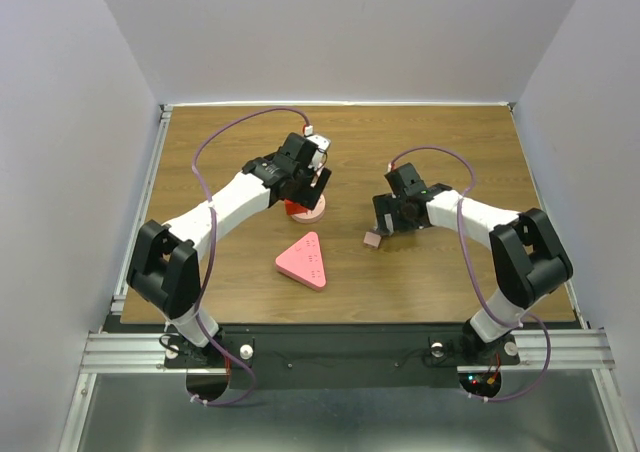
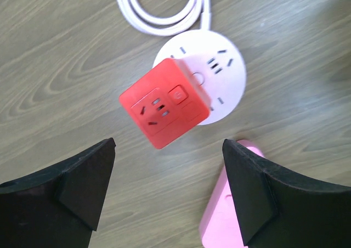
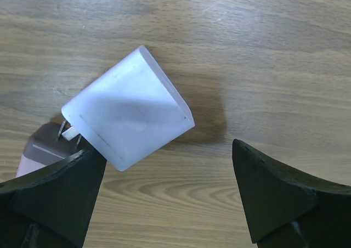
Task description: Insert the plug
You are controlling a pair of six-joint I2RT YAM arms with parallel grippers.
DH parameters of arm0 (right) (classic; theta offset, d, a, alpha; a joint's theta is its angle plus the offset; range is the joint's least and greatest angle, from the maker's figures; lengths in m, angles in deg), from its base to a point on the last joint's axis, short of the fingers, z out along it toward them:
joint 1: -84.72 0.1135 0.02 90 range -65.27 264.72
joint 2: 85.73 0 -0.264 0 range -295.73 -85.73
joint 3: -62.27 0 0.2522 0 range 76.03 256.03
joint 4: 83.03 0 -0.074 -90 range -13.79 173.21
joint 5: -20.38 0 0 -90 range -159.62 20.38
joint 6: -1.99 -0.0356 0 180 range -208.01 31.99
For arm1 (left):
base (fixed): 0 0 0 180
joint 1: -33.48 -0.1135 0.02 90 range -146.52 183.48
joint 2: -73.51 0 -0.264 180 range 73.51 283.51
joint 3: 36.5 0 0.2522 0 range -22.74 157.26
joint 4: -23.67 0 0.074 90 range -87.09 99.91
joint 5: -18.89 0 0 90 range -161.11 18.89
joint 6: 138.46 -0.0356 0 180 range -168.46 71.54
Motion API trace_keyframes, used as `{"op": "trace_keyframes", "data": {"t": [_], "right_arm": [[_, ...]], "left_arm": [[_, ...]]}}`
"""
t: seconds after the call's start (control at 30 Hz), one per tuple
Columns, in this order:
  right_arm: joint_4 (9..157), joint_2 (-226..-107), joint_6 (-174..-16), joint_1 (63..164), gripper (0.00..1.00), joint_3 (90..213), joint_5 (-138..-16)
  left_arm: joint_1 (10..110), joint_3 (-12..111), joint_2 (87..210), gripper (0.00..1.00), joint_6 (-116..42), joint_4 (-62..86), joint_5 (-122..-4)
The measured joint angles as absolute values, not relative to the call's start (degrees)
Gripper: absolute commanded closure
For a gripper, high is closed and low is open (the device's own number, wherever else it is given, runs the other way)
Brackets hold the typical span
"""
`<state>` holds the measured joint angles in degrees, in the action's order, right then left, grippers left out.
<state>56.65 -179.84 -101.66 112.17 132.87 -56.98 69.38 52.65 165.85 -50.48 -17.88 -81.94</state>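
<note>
A white cube plug (image 3: 129, 108) lies tilted on the wood table, its metal prongs (image 3: 68, 131) pointing at a small pinkish-grey block (image 3: 35, 157). My right gripper (image 3: 169, 193) is open and empty just above the plug, whose lower corner is by the left finger. In the top view the right gripper (image 1: 395, 214) hides the plug; the block (image 1: 372, 239) shows beside it. A red cube socket (image 2: 163, 102) sits on a round white power strip (image 2: 222, 72). My left gripper (image 2: 169, 187) is open and empty above it, also seen from the top (image 1: 308, 184).
A pink triangular power strip (image 1: 303, 260) lies in front of the red cube, and its edge shows under my left gripper's right finger (image 2: 225, 220). A coiled white cable (image 2: 159, 12) leads off the round strip. White walls close in the table.
</note>
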Motion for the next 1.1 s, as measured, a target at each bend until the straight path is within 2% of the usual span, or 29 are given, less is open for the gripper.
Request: {"op": "trace_keyframes", "data": {"t": [0.53, 1.1], "right_arm": [[59.4, -180.9, -93.1, 112.2, 0.0, 135.1, -65.2], [59.3, -184.6, -90.2, 112.2, 0.0, 138.7, -69.7]], "left_arm": [[69.4, 52.7, 165.6, 0.09, -49.8, -14.1, -67.0], [69.5, 52.7, 165.3, 0.09, -49.8, -13.5, -65.3]]}}
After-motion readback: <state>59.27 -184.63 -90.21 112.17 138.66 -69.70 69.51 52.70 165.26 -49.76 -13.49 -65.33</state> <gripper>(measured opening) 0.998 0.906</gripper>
